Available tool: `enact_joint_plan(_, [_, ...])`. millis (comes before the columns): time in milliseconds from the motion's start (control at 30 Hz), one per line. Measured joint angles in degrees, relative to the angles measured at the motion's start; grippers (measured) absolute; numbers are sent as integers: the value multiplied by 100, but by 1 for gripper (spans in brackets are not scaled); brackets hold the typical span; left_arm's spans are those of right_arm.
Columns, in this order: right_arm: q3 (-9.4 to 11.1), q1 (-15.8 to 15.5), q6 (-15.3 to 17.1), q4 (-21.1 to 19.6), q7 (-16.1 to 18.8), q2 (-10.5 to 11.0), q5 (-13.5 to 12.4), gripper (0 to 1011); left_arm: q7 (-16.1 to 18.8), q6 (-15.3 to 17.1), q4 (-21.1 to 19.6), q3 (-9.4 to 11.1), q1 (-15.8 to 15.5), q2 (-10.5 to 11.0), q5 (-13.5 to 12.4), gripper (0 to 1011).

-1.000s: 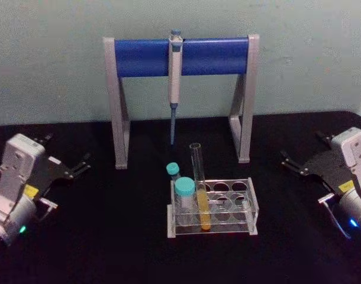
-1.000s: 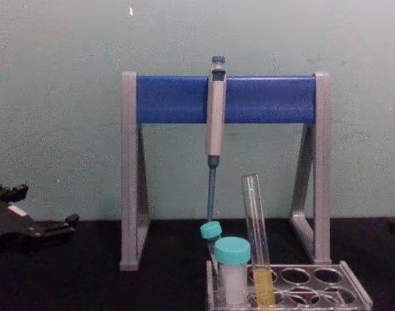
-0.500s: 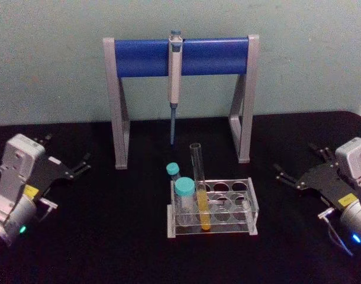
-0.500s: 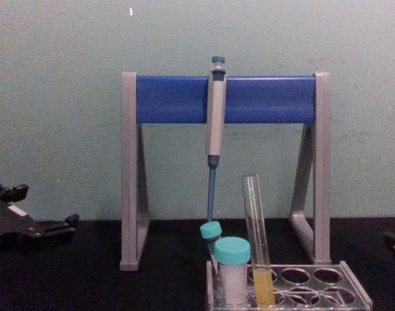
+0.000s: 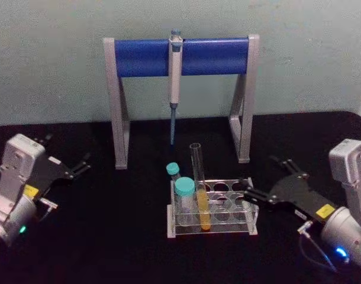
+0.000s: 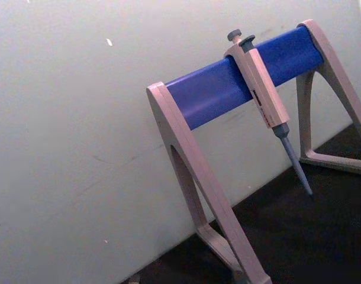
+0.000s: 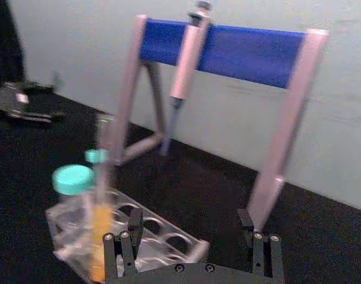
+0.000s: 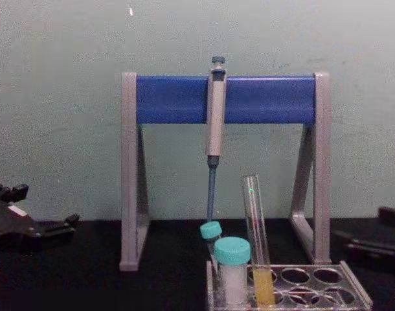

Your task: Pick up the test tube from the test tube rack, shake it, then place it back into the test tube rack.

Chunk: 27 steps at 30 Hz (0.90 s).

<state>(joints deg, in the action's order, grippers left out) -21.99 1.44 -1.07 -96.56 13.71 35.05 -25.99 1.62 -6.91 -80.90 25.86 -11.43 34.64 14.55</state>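
While the left gripper (image 5: 67, 149) rests at the left of the black table (image 5: 109, 236) with its fingers spread, the tall clear glass test tube (image 5: 199, 192) with yellow liquid stands slightly tilted in the low clear plastic test tube rack (image 5: 251, 208), towards its left side. The right gripper (image 5: 260, 176), fingers apart and holding nothing, is close to the rack's right end.

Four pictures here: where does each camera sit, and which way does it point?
Head: high up, looking down on the test tube in its rack; left gripper and right gripper, both open, at the sides.
Chest: low, looking level across the table; gripper tips at both edges.
Left wrist: faces the blue stand and pipette.
Right wrist: looks past its own fingers at tube and rack.
Shared: all four show the stand.
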Motion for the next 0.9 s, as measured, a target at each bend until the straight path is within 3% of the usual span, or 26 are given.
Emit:
enact_joint_plan(433, [-188, 354, 409, 7, 723, -318, -201, 1000, 0, 0, 0, 0, 0, 0, 0, 1001])
enact_joint_plan(900, [-420, 980, 722, 589, 1173, -785, -129, 1000, 0, 0, 0, 0, 0, 0, 0, 1001])
